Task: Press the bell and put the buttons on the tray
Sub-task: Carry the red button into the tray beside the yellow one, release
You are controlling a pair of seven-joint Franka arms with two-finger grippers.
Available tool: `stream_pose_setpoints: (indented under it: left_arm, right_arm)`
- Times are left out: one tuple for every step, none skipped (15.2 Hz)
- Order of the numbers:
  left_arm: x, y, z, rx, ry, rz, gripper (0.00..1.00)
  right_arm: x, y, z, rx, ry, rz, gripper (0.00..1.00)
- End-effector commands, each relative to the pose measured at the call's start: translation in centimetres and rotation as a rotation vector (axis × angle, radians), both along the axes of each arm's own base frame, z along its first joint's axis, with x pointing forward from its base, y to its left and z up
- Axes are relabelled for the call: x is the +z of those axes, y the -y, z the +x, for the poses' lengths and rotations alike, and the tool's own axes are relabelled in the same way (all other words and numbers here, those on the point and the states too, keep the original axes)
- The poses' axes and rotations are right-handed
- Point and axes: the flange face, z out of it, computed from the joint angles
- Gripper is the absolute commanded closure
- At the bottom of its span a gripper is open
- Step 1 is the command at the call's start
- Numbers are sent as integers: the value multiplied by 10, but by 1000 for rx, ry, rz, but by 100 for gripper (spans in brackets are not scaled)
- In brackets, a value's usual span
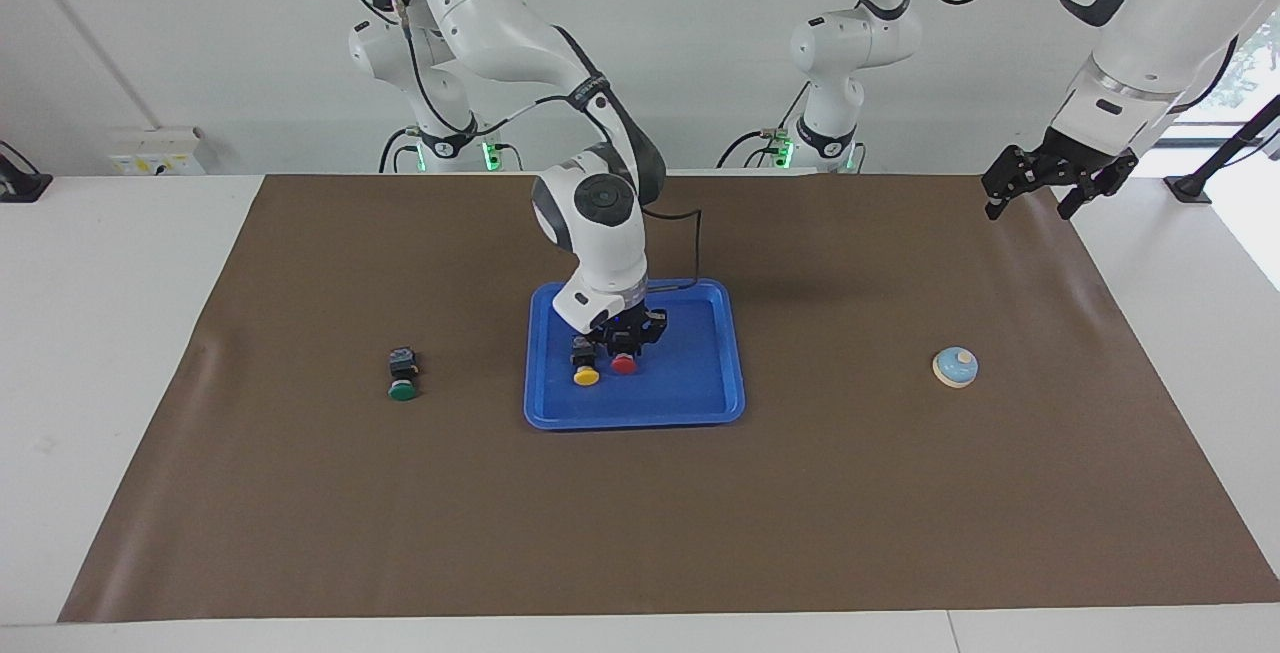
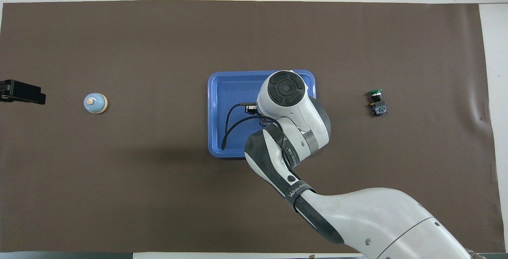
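The right gripper [image 1: 625, 345] is down inside the tray [image 1: 700, 403], its fingers at the black body of the red button [image 1: 624, 364], which sits on the tray floor just beside the yellow button [image 1: 586, 374]; whether the fingers are clamped on that body or already loosened I cannot tell, since the wrist hides them from above and the black parts merge from across the table; to my mind the step in hand is setting the red button down, and doing it well means opening only once the button rests flat, then lifting straight up so neither finger drags it or knocks the yellow one alongside; the left gripper [image 1: 1058, 183] waits in the air over the mat's edge at the left arm's end, fingers spread and holding nothing; the bell [image 1: 955, 367] sits on the mat toward that same end, well apart from the tray; the green button [image 1: 402, 374] lies on the mat toward the right arm's end, not yet in the tray; counted: three buttons, two in the tray and one outside it, one bell, one tray.
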Motion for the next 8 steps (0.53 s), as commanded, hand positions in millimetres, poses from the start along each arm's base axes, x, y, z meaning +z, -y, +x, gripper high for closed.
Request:
stream_pose_setpoints:
  left_arm:
    - [1,-1,-7,-2,3,-4,0]
    - [1,-1,-7,-2,3,-4,0]
    - [1,-1,-7,-2,3,-4,0]
    - [1,-1,-7,-2,3,-4,0]
    - [0,-1,-7,-2,1,-4,0]
    - [1,-1,-7,-2,3,-4,0]
    - [1,-1,-7,-1,3,-4,0]
    - [1,-1,-7,-1,5,-4,0]
  right_arm:
    - [-2,2,-3,-1,2,11,9]
    - [1,-1,-5,9,-8,1,0]
    - [9,-1,-4,15,-27,-18,0]
    - [26,3,4,11,-39,-24,0]
    - [43,14,12,21,-56,-36,0]
    - [66,33,20,58,-60,-39,0]
    - [80,58,28,89,-63,-39,0]
    - [93,96,40,117,-53,-34,0]
